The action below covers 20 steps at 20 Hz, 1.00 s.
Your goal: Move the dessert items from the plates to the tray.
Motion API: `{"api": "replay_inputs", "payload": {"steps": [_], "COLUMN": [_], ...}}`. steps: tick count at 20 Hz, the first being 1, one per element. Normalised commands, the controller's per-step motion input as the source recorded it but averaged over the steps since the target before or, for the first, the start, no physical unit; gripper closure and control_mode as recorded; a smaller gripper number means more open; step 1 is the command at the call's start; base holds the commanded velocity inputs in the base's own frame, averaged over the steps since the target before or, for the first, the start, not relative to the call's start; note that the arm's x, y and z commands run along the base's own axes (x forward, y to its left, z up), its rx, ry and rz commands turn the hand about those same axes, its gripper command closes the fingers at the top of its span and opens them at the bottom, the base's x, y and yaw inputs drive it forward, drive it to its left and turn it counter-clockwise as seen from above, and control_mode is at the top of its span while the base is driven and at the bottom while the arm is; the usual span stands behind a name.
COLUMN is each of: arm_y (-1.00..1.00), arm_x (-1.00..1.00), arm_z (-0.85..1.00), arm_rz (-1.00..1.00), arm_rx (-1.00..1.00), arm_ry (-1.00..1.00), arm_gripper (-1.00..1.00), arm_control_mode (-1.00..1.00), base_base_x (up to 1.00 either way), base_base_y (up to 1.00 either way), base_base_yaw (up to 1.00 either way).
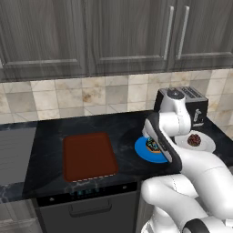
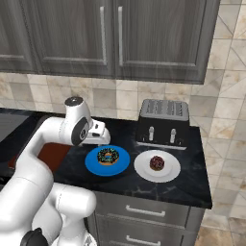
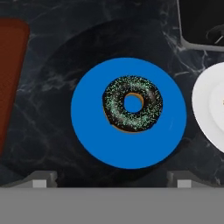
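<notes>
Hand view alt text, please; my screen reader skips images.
A chocolate donut with teal sprinkles lies centred on a blue plate on dark marble counter, with a reddish-brown tray at left and a white plate at right.

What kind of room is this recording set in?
A rendered home kitchen, by the look of it: a dark stone counter under grey wall cupboards, a tiled wall behind, and a black toaster beside two plates with sweets.

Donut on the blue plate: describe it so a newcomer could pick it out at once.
On the dark counter, in front of the black toaster, two round plates sit side by side. The donut lies on the blue plate, nearer the tray. Unlike the speckled brown sweet on the white plate, it has a hole and teal sprinkles.
</notes>
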Motion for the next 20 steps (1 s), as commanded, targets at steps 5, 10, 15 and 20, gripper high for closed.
{"api": "replay_inputs", "payload": {"steps": [5, 10, 15, 20], "arm_y": [0.00, 0.00, 0.01, 0.05], "arm_x": [0.04, 0.23, 0.20, 0.37], "arm_z": [-0.07, -0.16, -0.28, -0.20], "arm_rz": [0.03, 0.03, 0.03, 0.00], "arm_rx": [0.00, 0.01, 0.03, 0.00], "arm_ry": [0.00, 0.00, 0.01, 0.10], "arm_gripper": [-1.00, -1.00, -1.00, -1.00], "arm_control_mode": [-1.00, -1.00, -1.00, -1.00], "base_base_x": [0.00, 0.00, 0.00, 0.00], "base_base_y": [0.00, 0.00, 0.00, 0.00], "base_base_yaw": [0.00, 0.00, 0.00, 0.00]}}
